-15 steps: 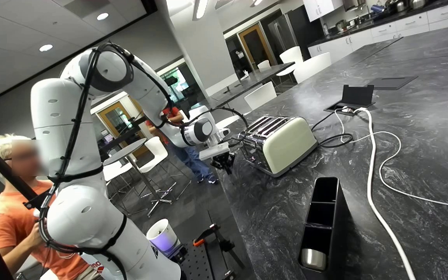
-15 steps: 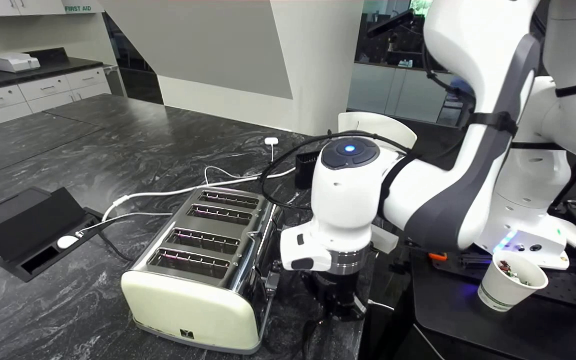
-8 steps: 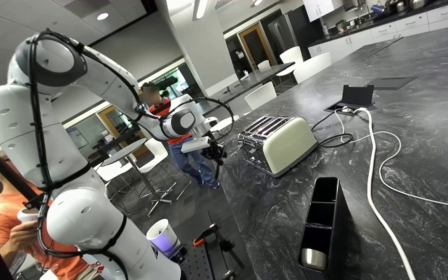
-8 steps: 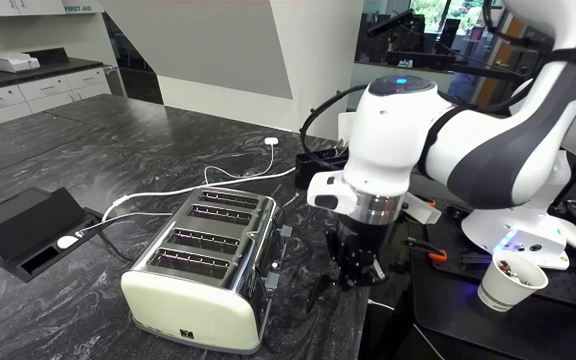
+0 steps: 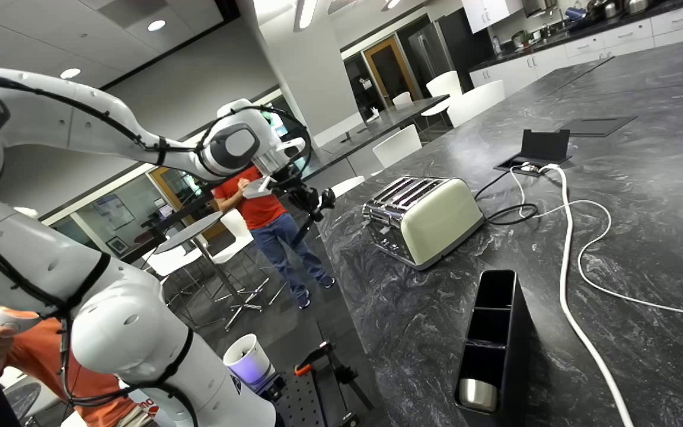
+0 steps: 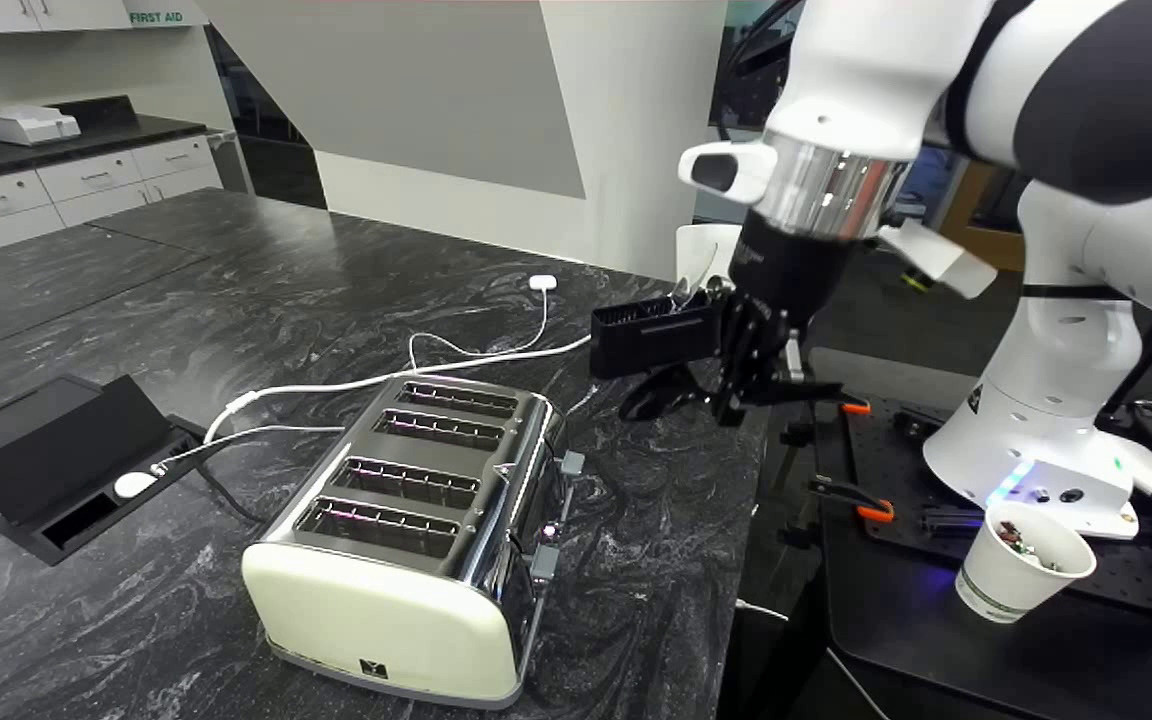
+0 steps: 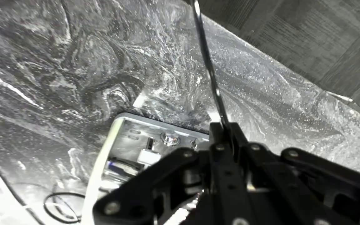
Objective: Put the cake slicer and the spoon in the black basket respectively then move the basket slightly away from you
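Black basket (image 5: 517, 341), long, narrow and divided inside, stands upright on the dark marbled table (image 5: 409, 332), apart from the cream toaster (image 5: 443, 222). Your gripper (image 7: 227, 128) pinches a thin dark utensil (image 7: 209, 67) in the air near the table's edge, well apart from the basket; the wrist view shows it edge-on, so whether it is the cake slicer or the spoon you cannot tell. A metal thing (image 5: 478, 394), too unclear to name, sits in the compartment farthest from the toaster. Most likely the step in hand is carrying the utensil over. It reaches well out past the gripper, so swing it slowly, clear of the toaster. In an exterior view the utensil (image 6: 658, 394) seems closer to level than upright: turn one end down before you come over the basket, or it may catch on the rim and tip it. Because the wrist view does not show the basket, line up with the dividers from outside. Pick one compartment, lower until the utensil meets the bottom, then let go. Leave shifting the basket until both utensils are in.
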Robot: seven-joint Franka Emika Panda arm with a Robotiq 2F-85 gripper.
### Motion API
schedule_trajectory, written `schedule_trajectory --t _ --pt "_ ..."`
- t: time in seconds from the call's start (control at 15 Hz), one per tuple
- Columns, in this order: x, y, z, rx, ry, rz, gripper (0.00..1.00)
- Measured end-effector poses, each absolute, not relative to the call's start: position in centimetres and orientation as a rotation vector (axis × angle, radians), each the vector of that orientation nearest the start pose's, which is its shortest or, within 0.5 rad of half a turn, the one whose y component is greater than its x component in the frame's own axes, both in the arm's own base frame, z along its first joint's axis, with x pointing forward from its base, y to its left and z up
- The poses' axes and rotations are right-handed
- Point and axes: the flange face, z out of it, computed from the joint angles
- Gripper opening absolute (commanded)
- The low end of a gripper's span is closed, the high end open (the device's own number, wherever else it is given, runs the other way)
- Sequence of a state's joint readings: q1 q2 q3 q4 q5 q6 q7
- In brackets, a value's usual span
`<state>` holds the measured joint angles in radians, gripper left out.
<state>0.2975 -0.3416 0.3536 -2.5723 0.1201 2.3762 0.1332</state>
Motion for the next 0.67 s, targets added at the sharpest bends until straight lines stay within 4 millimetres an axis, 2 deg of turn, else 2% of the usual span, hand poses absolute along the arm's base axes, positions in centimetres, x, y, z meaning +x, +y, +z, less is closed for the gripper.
schedule_trajectory --t 0.27,0.33,0.47,0.6,0.67 --pt "31.5 23.5 45.5 -3.154 -0.367 -0.103 0.02" --pt "30.7 22.9 46.8 -3.171 -0.329 -0.079 0.07" --pt "29.3 22.3 47.4 -3.194 -0.329 -0.014 0.07" --pt "29.1 22.3 47.2 -3.198 -0.334 0.001 0.07" --pt "29.1 22.3 47.0 -3.200 -0.335 0.009 0.02"
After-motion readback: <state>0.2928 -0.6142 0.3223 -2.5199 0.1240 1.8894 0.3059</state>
